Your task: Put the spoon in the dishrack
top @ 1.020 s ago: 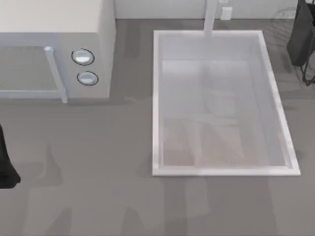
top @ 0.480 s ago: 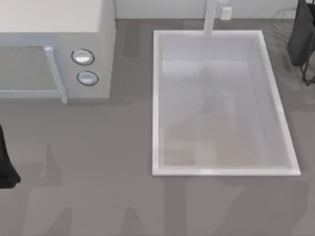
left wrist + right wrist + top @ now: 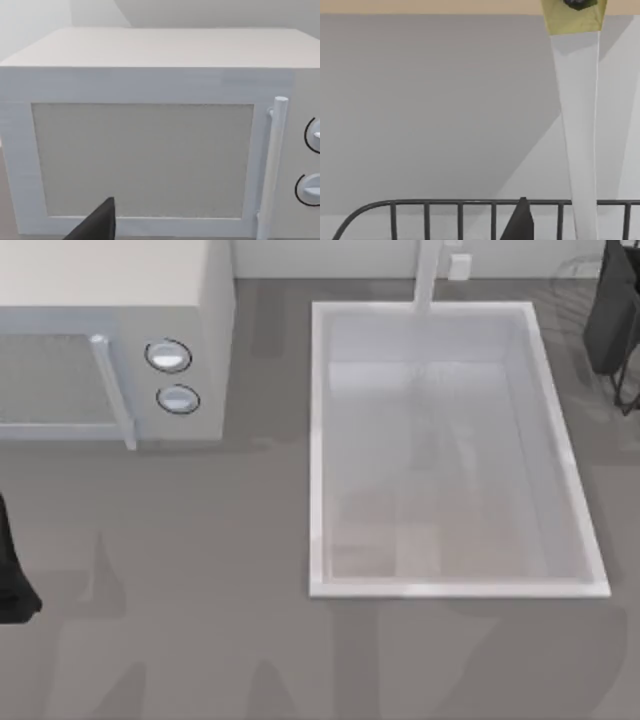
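A: Step?

B: Carry to the rack, I'd say, release not yet done. Nearest in the right wrist view is the dark tip of the right pincer point(image 3: 521, 223). Just past it runs the top rail of the dishrack point(image 3: 460, 203), thin dark wires with short upright bars.

A: The spoon?

B: The spoon point(image 3: 580, 125) is up in the air, not in the rack. Its white handle crosses the rail and rises to the yellow knob at its far end. The bowl is out of view.

A: Pincer state?

B: Cannot tell how wide it stands, and the grip point is hidden. My guess is it has hold of the spoon, since nothing else props it up.

A: Where's that arm?

B: The right arm point(image 3: 610, 325) is at the table's point(image 3: 200, 590) far right corner, beside the sink basin point(image 3: 318, 440).

A: Next move?

B: Probably get the spoon over the wires, lower it, then let go. The handle is slim, so it could slip through a gap or tip out.

A: Left side?

B: The left arm point(image 3: 12, 580) is parked at the table's left edge. The left pincer point(image 3: 97, 225) faces the microwave point(image 3: 150, 150); cannot tell its opening either.

A: Any text?

B: None readable. The microwave has two round dials point(image 3: 168, 356) and no brand or label.
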Robot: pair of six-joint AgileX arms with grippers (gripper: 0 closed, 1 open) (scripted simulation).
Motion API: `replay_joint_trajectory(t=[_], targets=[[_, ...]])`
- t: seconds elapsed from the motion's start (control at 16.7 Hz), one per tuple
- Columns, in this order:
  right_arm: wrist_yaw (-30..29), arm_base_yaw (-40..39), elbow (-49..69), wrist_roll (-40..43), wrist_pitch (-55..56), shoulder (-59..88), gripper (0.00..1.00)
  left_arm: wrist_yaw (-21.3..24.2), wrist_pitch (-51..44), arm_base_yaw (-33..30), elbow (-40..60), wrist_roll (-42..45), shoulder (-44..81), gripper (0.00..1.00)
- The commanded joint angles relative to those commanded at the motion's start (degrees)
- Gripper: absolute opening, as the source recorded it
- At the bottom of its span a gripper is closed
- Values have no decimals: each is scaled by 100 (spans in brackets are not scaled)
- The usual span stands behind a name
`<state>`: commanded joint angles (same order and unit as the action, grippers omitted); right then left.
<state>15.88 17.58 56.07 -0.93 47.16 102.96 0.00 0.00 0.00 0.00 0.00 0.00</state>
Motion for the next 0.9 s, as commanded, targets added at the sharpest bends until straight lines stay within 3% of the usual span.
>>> replay_joint_trajectory(t=[0.6,0.9], targets=[[0,0,0,0,0,0,98,0,0,0,0,0,0,100],[0,0,0,0,0,0,100,0,0,0,0,0,0,100]])
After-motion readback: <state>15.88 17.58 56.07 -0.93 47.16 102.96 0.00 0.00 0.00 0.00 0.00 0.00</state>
